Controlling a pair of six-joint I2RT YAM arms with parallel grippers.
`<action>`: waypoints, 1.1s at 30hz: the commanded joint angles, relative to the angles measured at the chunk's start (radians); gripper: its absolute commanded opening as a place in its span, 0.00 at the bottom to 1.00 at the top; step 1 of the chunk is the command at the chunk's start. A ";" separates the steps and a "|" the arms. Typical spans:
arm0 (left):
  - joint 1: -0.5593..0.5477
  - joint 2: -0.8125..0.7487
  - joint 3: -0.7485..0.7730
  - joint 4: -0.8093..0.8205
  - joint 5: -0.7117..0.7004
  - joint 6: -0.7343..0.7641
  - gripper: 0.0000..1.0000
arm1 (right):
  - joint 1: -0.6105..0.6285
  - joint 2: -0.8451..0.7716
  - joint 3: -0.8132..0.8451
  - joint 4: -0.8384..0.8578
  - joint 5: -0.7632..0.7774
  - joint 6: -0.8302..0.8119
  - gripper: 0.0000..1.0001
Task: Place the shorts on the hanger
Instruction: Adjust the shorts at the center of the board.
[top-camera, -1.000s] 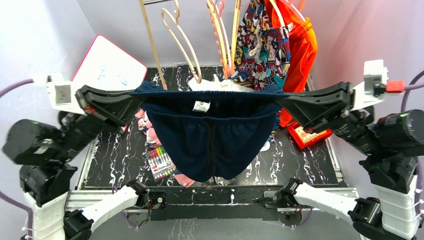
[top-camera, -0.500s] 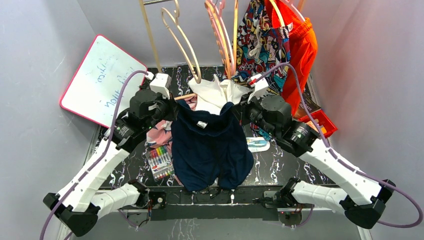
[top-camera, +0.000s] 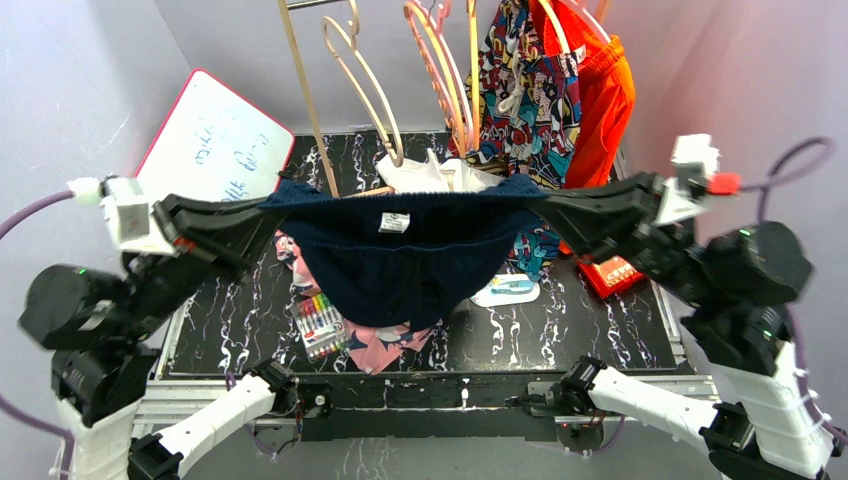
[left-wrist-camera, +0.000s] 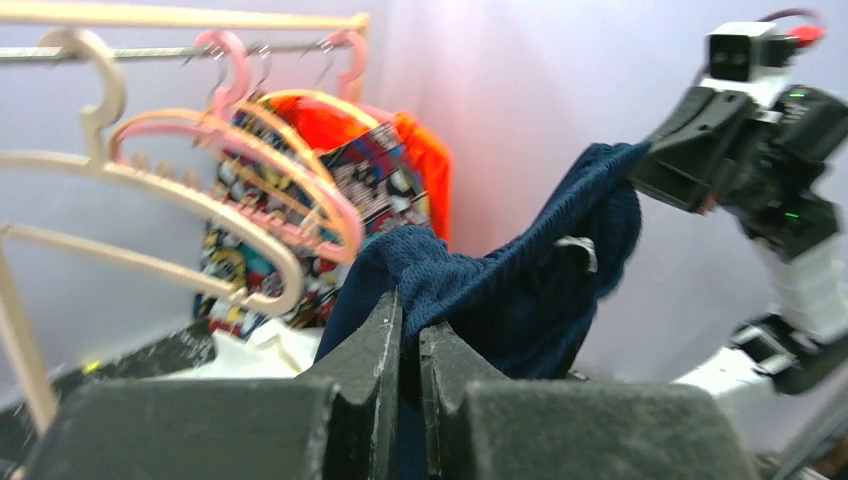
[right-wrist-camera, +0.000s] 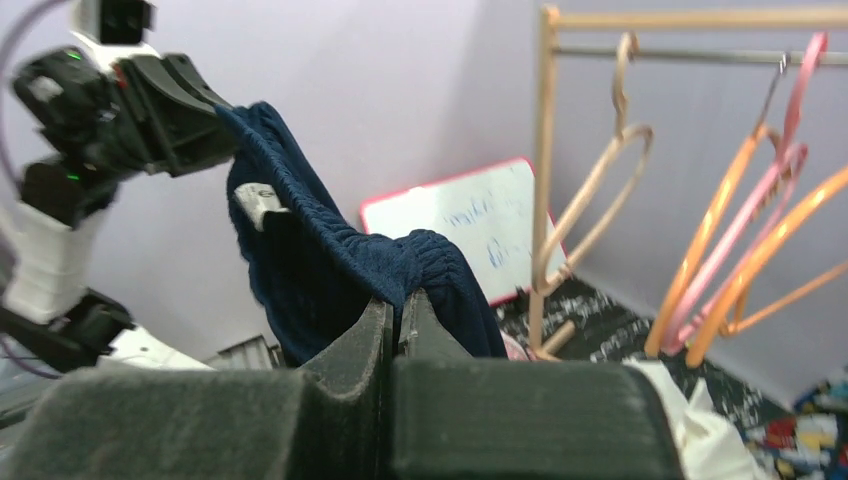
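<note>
Step in hand: the two arms are holding the shorts (top-camera: 405, 255) spread open by the waistband, well above the counter (top-camera: 600, 320) – judging by this, they are readying to carry them to the hanger (top-camera: 472, 70).
Left fingers: the left gripper (left-wrist-camera: 410, 330) is pinching the left end of the waistband, its fingers pressed together on the fabric.
Right fingers: the right gripper (right-wrist-camera: 398, 320) is clamping the opposite end in the same way, with navy cloth bunching over its tips.
Where the shorts are: they are hanging in the air between the two arms, in front of the rail (right-wrist-camera: 700, 18), and not touching the hanger.
Doing it well: both arms should be moving together and keeping the waistband taut and level, so that the opening is staying wide enough to slide over one end of the hanger.
Watch for: the orange-tan hanger is crowding against a pink one, and the comic-print shorts (top-camera: 520, 90) are hanging just beside it – aiming carefully matters.
Look of the shorts: plain dark navy, with a ribbed elastic waistband stretching in a shallow sag, a small white label showing inside, and the legs drooping in a soft pouch.
Handling guess: the fabric is looking light and limp, so it is likely to be swinging with any quick move.
</note>
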 joint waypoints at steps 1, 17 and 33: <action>0.005 -0.019 0.050 0.019 0.133 -0.018 0.00 | -0.003 -0.051 0.081 0.002 -0.055 -0.027 0.00; 0.005 0.197 -0.239 0.049 -0.318 0.064 0.00 | -0.002 0.081 -0.244 0.183 0.417 -0.032 0.00; 0.055 0.401 -0.579 0.231 -0.717 -0.244 0.00 | -0.029 0.257 -0.711 0.623 0.688 0.185 0.00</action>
